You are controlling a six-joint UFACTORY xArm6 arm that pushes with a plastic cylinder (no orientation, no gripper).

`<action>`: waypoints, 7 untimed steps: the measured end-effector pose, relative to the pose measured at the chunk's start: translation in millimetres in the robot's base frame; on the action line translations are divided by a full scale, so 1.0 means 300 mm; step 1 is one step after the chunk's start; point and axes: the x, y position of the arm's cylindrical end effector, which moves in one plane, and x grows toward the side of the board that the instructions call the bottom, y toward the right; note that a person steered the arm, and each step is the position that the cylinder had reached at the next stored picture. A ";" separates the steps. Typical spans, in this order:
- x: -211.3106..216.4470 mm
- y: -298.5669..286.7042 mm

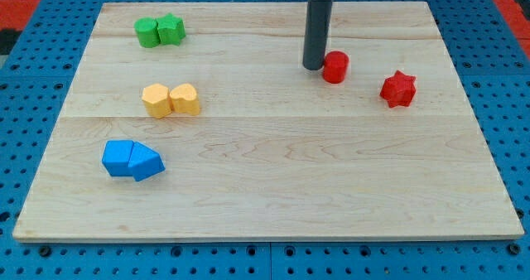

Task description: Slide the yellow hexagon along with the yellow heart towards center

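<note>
The yellow hexagon (156, 99) and the yellow heart (185, 99) sit side by side and touching at the view's left, the hexagon on the left. My tip (314, 66) stands at the view's upper middle, just left of a red cylinder (334, 67) and close to touching it. The tip is far to the right of the two yellow blocks.
Two green blocks (160, 31) touch at the upper left. Two blue blocks (132, 160) touch at the lower left. A red star (398, 89) lies at the right. The wooden board (273, 181) rests on a blue pegboard.
</note>
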 end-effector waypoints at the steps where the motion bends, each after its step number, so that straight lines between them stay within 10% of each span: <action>1: 0.004 0.192; 4: -0.004 0.200; 7: 0.008 -0.453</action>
